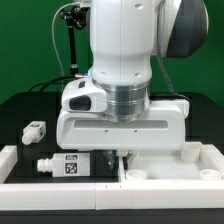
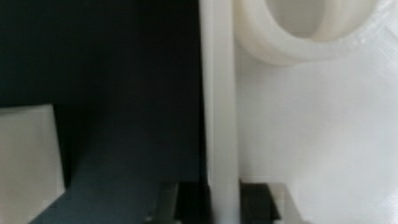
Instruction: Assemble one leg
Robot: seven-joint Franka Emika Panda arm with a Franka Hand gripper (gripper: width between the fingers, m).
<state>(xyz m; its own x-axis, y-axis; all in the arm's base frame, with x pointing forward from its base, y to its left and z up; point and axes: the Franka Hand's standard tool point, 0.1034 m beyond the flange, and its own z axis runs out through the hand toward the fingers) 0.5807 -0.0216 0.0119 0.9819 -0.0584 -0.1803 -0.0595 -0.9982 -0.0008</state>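
A white leg [image 1: 62,163] with a black-and-white tag lies on its side on the black table at the exterior view's left. A second small white leg [image 1: 33,129] lies further back left. My gripper [image 1: 119,157] reaches down at the left edge of the wide white tray-like panel [image 1: 170,166]. In the wrist view my gripper [image 2: 219,203] has a dark finger [image 2: 185,204] on each side of the panel's thin raised edge [image 2: 217,90], touching it. It is shut on that edge. No leg is in the gripper.
A white raised border [image 1: 20,166] runs along the front and left of the work area. A white post [image 1: 190,153] stands at the panel's right. A round white ring [image 2: 311,30] shows on the panel. A pale block [image 2: 25,150] lies beside the edge.
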